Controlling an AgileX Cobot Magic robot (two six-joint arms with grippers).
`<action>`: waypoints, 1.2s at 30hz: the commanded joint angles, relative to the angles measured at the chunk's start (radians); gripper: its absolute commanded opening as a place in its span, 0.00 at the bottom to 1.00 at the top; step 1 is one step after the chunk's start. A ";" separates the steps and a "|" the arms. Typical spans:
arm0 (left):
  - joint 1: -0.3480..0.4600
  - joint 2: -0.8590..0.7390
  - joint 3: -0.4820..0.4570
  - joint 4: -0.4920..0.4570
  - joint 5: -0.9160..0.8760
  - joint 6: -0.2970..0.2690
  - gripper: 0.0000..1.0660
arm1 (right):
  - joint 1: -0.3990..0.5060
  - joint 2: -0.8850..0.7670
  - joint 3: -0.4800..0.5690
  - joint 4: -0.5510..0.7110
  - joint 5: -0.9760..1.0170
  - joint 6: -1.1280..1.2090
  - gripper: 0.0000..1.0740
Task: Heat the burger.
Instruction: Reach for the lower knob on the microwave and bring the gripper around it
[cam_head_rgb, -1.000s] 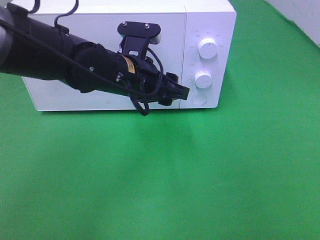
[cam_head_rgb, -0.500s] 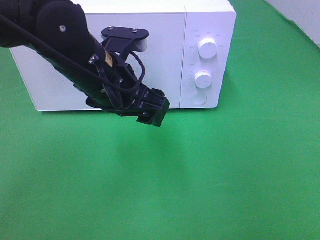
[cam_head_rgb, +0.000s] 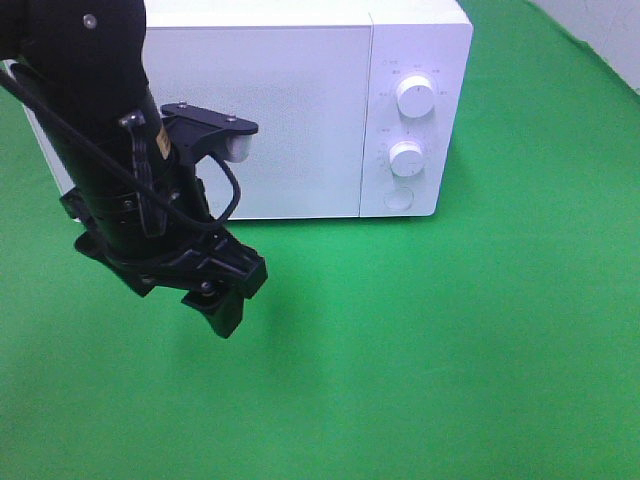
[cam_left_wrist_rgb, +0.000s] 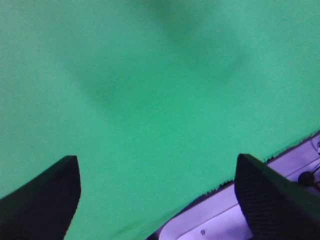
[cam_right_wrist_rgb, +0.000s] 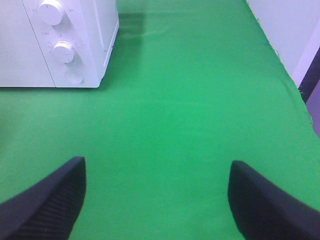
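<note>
Exterior high: microwave (cam_head_rgb: 260, 110) shut, burger not in view, maybe inside. Left gripper (cam_head_rgb: 226, 312) at lower left and right gripper (cam_right_wrist_rgb: 156, 162) both spread wide, empty. You're likely at start-heating; the arm is pulling away from the knobs.

Bright, even light; the white microwave (cam_head_rgb: 300, 100) front is nearly washed out. Soft shadows fall on the cloth (cam_head_rgb: 450, 350). The left wrist view is blurred.

A robot lab setup, shown by the green cloth (cam_head_rgb: 450, 350), white microwave (cam_head_rgb: 300, 100) and black arm (cam_head_rgb: 100, 150).
</note>
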 joint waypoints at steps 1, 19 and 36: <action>0.023 -0.014 -0.003 0.007 0.069 -0.018 0.73 | -0.007 -0.028 0.000 0.001 -0.003 -0.006 0.70; 0.458 -0.291 -0.003 0.016 0.239 -0.026 0.73 | -0.007 -0.028 0.000 0.001 -0.003 -0.006 0.70; 0.541 -0.728 0.252 0.136 0.193 -0.027 0.73 | -0.007 -0.028 0.000 0.001 -0.003 -0.006 0.70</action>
